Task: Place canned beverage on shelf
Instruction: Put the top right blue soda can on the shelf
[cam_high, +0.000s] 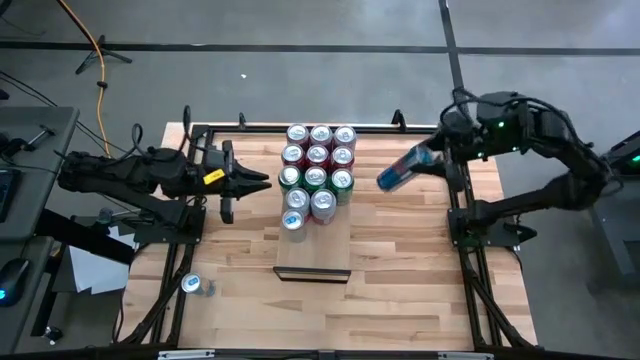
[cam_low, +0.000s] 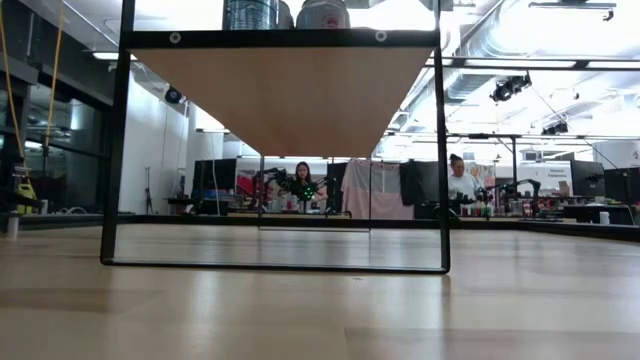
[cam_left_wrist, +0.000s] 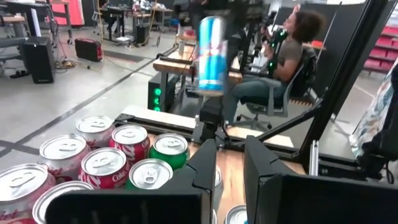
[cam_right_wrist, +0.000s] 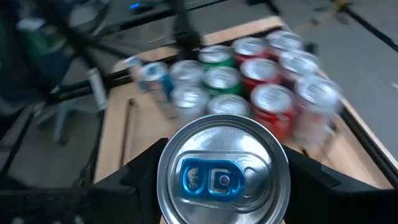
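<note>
Right gripper (cam_high: 425, 157) grips blue can (cam_high: 400, 169) beside shelf (cam_high: 314, 258) cans.

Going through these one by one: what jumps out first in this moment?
The right gripper holds a blue-and-silver can off the table, to the right of the shelf. Next is the tight cluster of red, green and silver cans standing on the shelf's far end. The left gripper waits shut just left of that cluster, and one stray can stands on the table's near left.
</note>
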